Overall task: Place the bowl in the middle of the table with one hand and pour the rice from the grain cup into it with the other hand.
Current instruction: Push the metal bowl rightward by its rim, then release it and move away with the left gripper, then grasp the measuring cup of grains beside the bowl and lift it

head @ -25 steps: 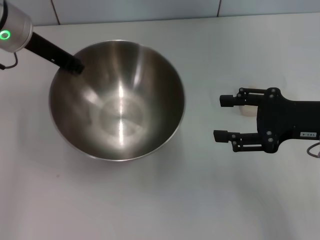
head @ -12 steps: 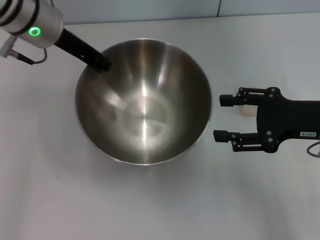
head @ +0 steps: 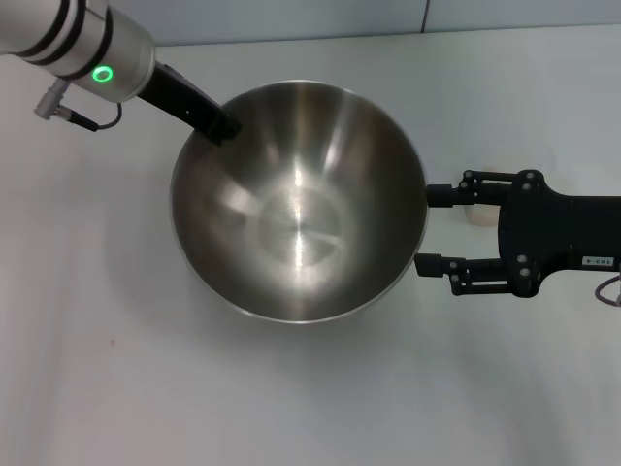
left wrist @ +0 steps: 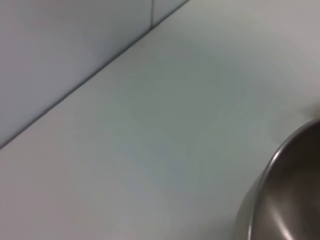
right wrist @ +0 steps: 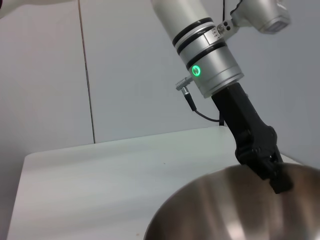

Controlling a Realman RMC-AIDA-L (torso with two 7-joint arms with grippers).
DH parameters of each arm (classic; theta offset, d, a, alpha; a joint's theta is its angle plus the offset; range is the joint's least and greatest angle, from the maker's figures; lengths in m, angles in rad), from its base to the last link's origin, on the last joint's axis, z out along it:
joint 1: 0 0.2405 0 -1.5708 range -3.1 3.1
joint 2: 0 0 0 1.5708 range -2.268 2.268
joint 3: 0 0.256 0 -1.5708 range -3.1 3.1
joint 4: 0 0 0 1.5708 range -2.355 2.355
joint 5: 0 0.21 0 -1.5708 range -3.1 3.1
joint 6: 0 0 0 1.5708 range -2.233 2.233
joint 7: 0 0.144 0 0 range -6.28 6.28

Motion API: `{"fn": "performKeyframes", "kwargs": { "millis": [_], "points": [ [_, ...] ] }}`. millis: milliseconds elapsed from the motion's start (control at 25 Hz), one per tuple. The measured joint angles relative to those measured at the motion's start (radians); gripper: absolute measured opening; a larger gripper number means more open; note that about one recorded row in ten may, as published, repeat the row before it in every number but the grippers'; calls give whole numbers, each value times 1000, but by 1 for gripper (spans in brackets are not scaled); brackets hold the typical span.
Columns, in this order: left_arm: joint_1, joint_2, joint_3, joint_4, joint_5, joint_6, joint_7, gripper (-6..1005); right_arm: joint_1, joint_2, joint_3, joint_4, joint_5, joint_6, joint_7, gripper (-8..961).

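Left gripper: fingers grip the steel bowl at its far-left rim.
Right gripper: fingers open, beside the bowl.
Tip: lower the bowl flat, then let go.

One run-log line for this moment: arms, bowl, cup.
left gripper: shut on bowl far rim, bowl empty | right gripper: open, beside bowl, near grain cup | rice: not poured | table

- The bowl was brushed stainless steel, shiny and reflective inside.
- The table under the bowl looked smooth, matt white.
- The right gripper beside the bowl was matt black.
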Motion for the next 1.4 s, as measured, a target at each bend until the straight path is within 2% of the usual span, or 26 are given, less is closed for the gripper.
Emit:
{"fn": "performKeyframes", "kwargs": {
  "millis": [80, 200, 280, 840, 1000, 1200, 1320, 1400],
  "points": [
    [0, 0, 16, -3, -5, -10, 15, 15, 0, 0, 0, 0, 0, 0, -1, 755],
    [6, 0, 101, -16, -8, -83, 34, 15, 2, 0, 0, 0, 0, 0, -10, 755],
    [6, 0, 110, -18, -8, -92, 34, 16, 2, 0, 0, 0, 0, 0, -11, 755],
    [6, 3, 109, -30, -7, -135, 60, 94, 7, 0, 2, 10, 0, 1, -12, 755],
    [16, 4, 107, -25, 4, -182, 60, 134, 8, 0, 9, 11, 0, 5, -12, 755],
    [39, 7, 90, 4, -3, -245, 55, 274, 9, 0, 9, 12, 0, 8, -13, 755],
    [85, 8, 63, 69, -15, -327, 46, 390, 9, 0, 9, 13, 0, 8, -13, 755],
    [138, 7, 62, 136, -47, -403, 50, 477, 9, 0, 12, 12, 0, 8, -14, 755]
  ]
}}
